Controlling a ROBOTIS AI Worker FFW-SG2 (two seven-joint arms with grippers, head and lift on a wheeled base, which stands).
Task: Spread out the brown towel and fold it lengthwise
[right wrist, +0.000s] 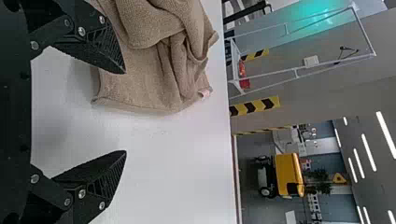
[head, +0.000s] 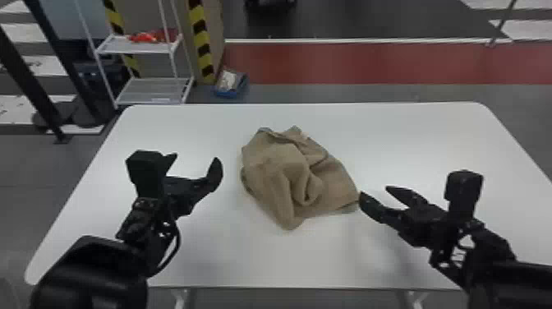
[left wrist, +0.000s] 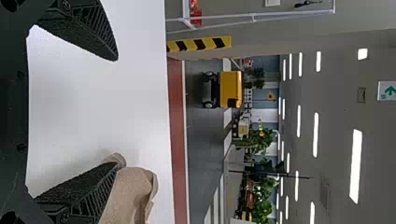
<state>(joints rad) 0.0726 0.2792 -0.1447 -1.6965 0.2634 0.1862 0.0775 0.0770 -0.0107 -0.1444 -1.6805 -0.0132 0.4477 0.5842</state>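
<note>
Brown towel (head: 271, 164) lies crumpled in folds, left hand (head: 196, 158) and right hand (head: 374, 191) spread.

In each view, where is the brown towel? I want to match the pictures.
Head view: the towel lies crumpled mid-way across the table.
Left wrist view: towel beside the right-hand finger of the left pincer.
Right wrist view: towel beside the left-hand finger of the right pincer.
Shared landmark: yellow-and-black stripes.
</note>
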